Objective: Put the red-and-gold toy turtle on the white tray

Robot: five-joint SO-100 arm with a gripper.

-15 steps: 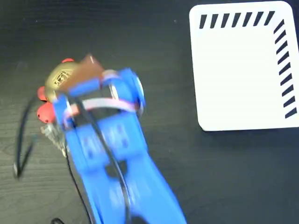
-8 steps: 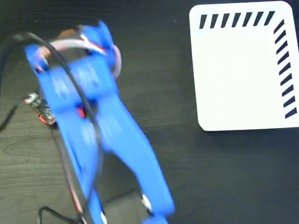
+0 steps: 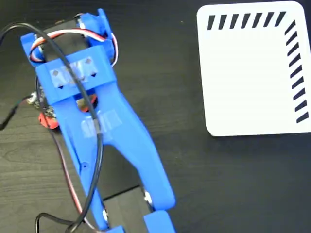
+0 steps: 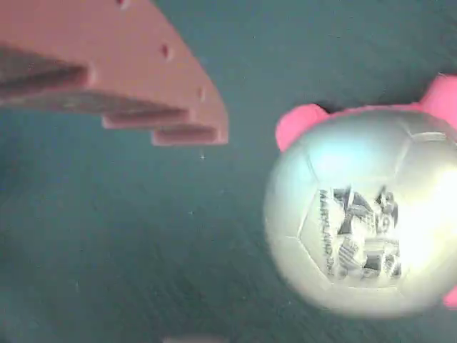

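Shiny domed turtle (image 4: 364, 221) shell with black print lies right of one flat pink finger (image 4: 136, 78), untouched; gripper's open-or-closed state unclear. Flat tray (image 3: 248, 77) well apart.

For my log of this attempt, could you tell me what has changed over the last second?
The blue arm swung left and up in the fixed view, now covering the toy turtle; only red bits show. The wrist view shows the turtle beside one finger, ungripped. The white tray stayed empty and unmoved.

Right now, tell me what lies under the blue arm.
Under the blue arm only a red bit of the red-and-gold toy turtle shows on the dark table; its shell is covered there.
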